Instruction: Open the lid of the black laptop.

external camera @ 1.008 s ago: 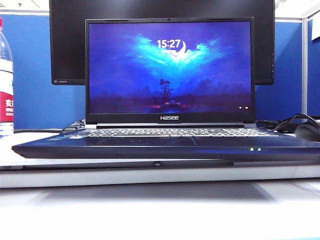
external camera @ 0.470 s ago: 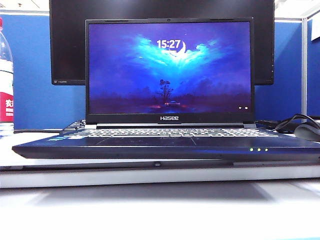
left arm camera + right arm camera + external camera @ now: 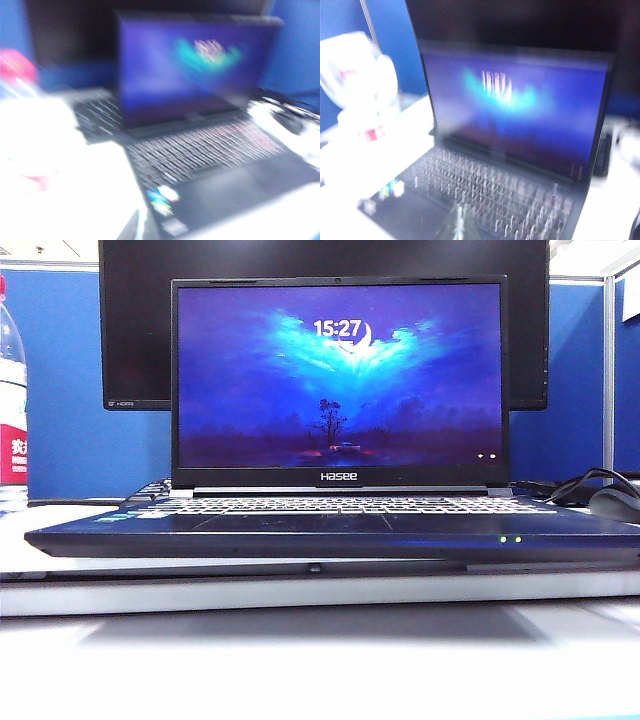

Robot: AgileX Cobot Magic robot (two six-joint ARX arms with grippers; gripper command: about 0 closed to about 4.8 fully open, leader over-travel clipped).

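The laptop sat on the surface, lid upright. Neither gripper appeared clearly, so jaw states couldn't be told.

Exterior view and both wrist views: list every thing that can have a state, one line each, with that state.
lid: raised upright, screen lit, clock reads 15:27.
black laptop: open, two green LEDs lit on front edge.
monitor: dark.
water bottle: upright.
left gripper: fingertips in view, blurred.
right gripper: fingertips in view, blurred.
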